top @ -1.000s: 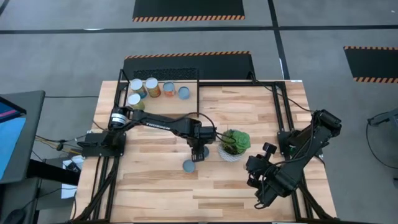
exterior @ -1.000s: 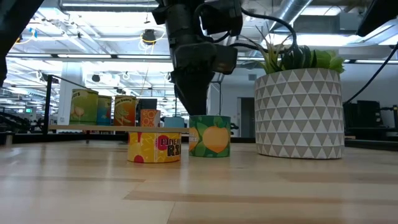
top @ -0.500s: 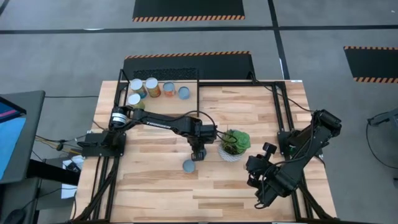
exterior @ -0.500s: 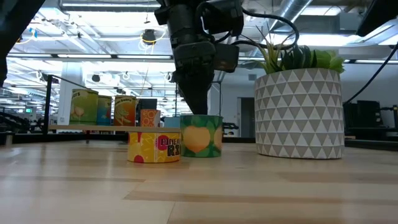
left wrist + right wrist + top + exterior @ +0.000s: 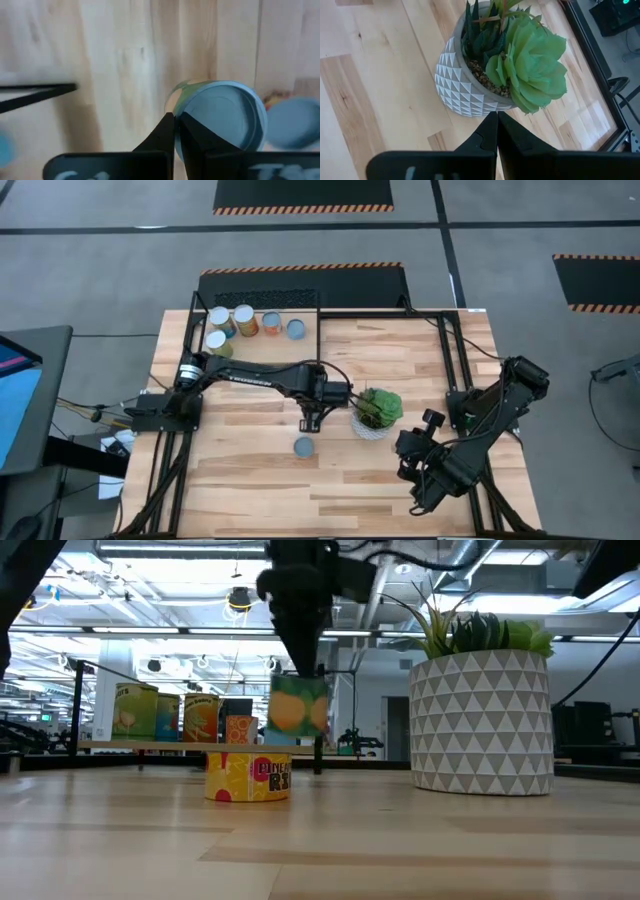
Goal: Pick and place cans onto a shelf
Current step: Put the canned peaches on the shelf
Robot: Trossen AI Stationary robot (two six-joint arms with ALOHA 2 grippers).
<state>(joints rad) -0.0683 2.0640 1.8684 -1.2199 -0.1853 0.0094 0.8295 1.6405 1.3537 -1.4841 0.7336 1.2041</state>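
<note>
Green can [image 5: 297,710] aloft, pinched in left gripper [image 5: 303,668].

1. I note even, bright overhead light on the tabletop [image 5: 400,360]; shadows are faint.
2. Ceiling lamps [image 5: 237,600] glare above the green can [image 5: 298,711], which is motion-blurred.
3. The left wrist view is soft throughout.

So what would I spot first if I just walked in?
Probably the green can hanging in the air at mid-table, pinched by the left gripper, with a yellow can standing on the wood just below it. Beside them sits a leafy plant in a white patterned pot.
</note>
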